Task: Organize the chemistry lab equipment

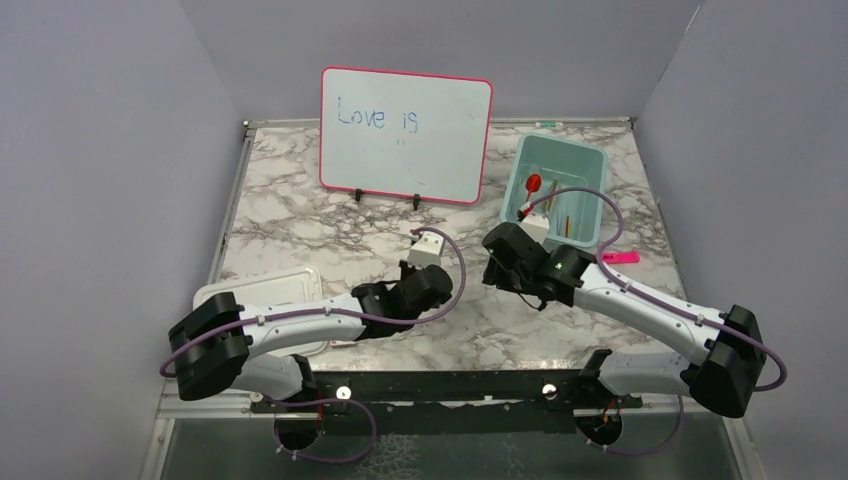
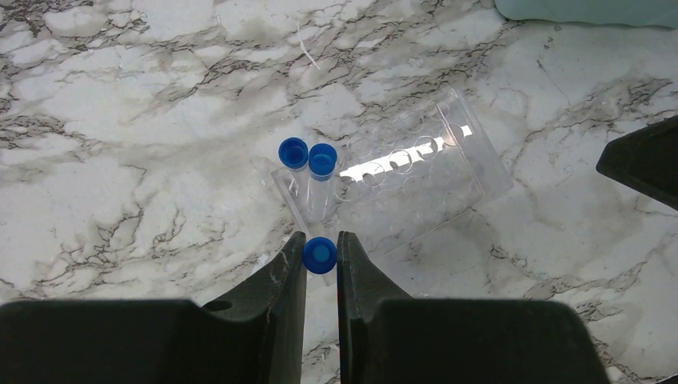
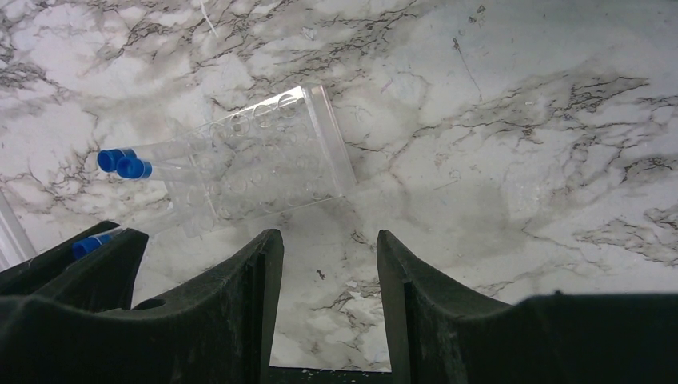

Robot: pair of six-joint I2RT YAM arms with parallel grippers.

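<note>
A clear rack stands upright on the marble, with two blue-capped tubes standing in its left end. My left gripper is shut on a third blue-capped tube, held just in front of the rack. My right gripper is open and empty above bare marble, just in front of the rack. In the top view the left gripper and right gripper face each other mid-table, and the rack is hidden between them.
A teal bin at the back right holds a red-handled tool and other small items. A pink marker lies beside it. The pink-framed whiteboard stands at the back. A white tray lies at the left.
</note>
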